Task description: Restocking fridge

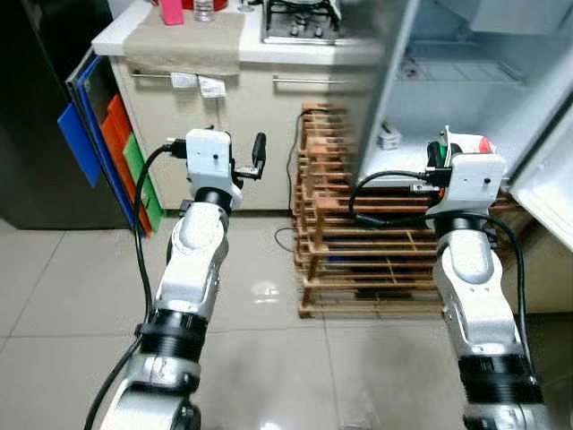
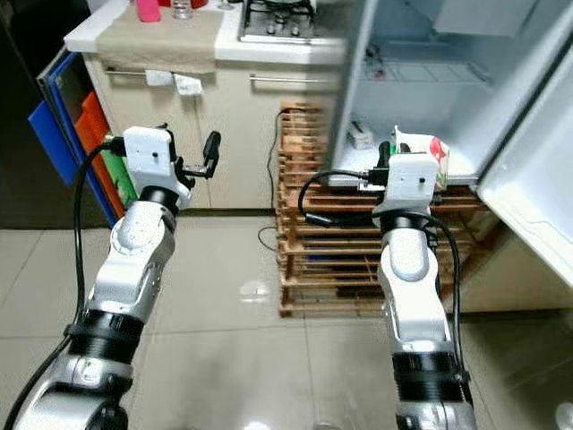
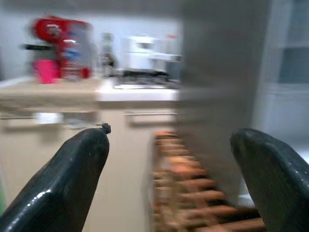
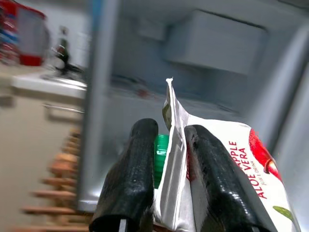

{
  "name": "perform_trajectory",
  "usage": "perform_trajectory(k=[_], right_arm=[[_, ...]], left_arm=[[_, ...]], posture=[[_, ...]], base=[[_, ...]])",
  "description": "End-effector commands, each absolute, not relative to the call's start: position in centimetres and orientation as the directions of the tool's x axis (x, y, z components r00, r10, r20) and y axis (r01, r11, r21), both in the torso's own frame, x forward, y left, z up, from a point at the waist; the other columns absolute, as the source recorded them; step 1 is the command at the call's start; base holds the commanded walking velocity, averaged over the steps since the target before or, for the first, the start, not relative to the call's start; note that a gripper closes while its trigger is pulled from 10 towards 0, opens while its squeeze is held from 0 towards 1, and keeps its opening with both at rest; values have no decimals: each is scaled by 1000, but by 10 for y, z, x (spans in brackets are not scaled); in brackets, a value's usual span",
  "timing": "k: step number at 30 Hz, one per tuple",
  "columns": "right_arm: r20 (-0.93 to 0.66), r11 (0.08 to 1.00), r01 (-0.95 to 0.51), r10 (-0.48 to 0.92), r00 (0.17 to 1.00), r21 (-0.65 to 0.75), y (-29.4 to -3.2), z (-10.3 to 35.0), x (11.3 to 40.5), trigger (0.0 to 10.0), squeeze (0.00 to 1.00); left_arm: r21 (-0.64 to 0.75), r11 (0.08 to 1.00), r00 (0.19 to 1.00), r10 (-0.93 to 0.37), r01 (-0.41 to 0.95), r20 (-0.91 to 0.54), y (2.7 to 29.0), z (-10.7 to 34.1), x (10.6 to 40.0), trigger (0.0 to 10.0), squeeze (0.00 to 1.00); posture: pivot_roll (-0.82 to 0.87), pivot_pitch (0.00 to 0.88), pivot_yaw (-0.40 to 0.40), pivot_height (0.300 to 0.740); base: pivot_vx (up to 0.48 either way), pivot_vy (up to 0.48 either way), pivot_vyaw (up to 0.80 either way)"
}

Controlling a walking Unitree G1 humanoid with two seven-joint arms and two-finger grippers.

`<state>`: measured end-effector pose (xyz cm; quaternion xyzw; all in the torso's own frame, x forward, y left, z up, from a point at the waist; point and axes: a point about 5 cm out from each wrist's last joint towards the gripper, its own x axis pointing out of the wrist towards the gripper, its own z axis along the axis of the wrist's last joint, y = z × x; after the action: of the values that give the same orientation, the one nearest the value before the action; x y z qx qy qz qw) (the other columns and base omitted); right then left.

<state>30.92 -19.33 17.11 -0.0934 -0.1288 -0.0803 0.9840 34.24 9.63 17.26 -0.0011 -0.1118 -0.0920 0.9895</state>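
Pinching the top seam of a juice carton [image 4: 217,164] between its two black fingers [image 4: 133,179], my right end effector [image 4: 166,159] is closed on the folded gable, with the green cap [image 4: 161,150] sitting just behind the near finger. From the head camera I see the carton held up at the front edge of the open fridge [image 1: 466,72], at the lip of its lower shelf [image 2: 358,179], not yet set down inside. I judge the carton to be fairly heavy if full, with stiff walls but a soft, thin top seam; held only by that crease it may swing or slip, so a hold lower on the body would be steadier, and I would keep it upright as I ease it in. The fridge door [image 1: 546,179] hangs open beside my right arm, near enough that I'd watch for a knock. My left end effector [image 3: 169,179] is spread wide and holds nothing; it is raised in front of me, pointing toward the wooden rack [image 1: 358,233] on the floor and the worktop [image 1: 179,40] beyond, where a stove [image 1: 300,22] and a red cup [image 1: 172,11] stand.
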Motion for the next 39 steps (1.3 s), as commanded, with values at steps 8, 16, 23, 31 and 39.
perform_trajectory(k=[8, 16, 23, 31, 39], right_arm=[[280, 958, 230, -178, 943, -168, -208, 169, 297, 10000, 0], [275, 959, 227, -176, 945, -169, -205, 167, 295, 10000, 0], [279, 960, 225, -173, 945, -168, -204, 169, 297, 10000, 0], [276, 961, 221, -170, 946, -168, -203, 168, 298, 10000, 0], [273, 961, 220, -168, 947, -170, -202, 168, 299, 10000, 0]], left_arm=[[25, 970, 943, -240, 241, 231, 95, 171, 339, 10000, 0], [19, 957, 928, -284, 288, 241, 89, 172, 338, 10000, 0], [12, 945, 914, -320, 328, 250, 83, 174, 337, 10000, 0], [-3, 937, 907, -337, 349, 251, 81, 175, 337, 10000, 0], [-5, 926, 894, -363, 378, 264, 78, 178, 336, 10000, 0]], posture=[[-110, 0, -3, 740], [-129, 0, 3, 740], [-127, 0, 1, 740], [-127, 0, 4, 740], [-128, 0, 6, 740]], base=[[68, -52, 0], [360, 0, 0], [480, 0, 0], [480, 0, 0], [480, 0, 0]])
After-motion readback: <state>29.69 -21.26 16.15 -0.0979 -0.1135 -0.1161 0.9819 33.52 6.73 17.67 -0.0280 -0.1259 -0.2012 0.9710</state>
